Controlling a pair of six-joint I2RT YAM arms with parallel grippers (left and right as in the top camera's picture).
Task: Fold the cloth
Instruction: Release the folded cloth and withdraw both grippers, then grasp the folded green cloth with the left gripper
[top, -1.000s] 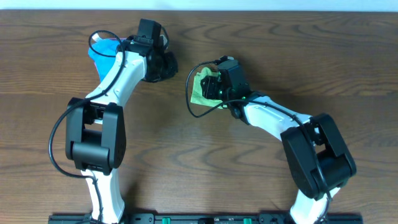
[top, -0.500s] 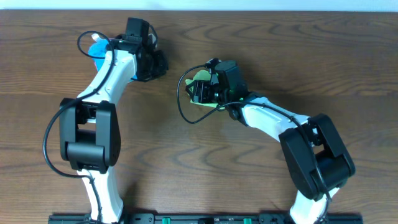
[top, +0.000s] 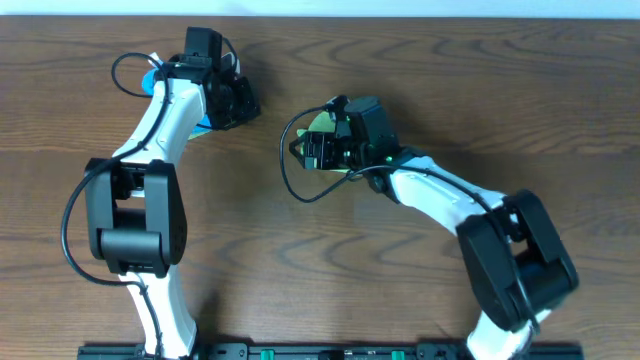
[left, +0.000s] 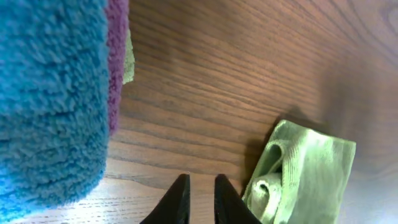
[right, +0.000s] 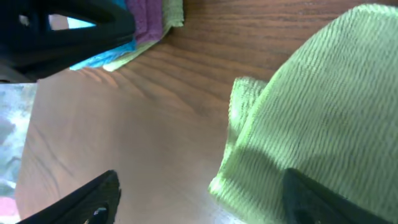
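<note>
Ribbed green cloth (right: 323, 106) and fluffy blue towel (left: 43, 99) lie on smooth, grained wood table (left: 249, 68)

White arm links, black joints, looping black cables; apparently green lights.

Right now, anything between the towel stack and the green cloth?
No. Left wrist view shows bare wood between the stack and the green cloth.
</note>
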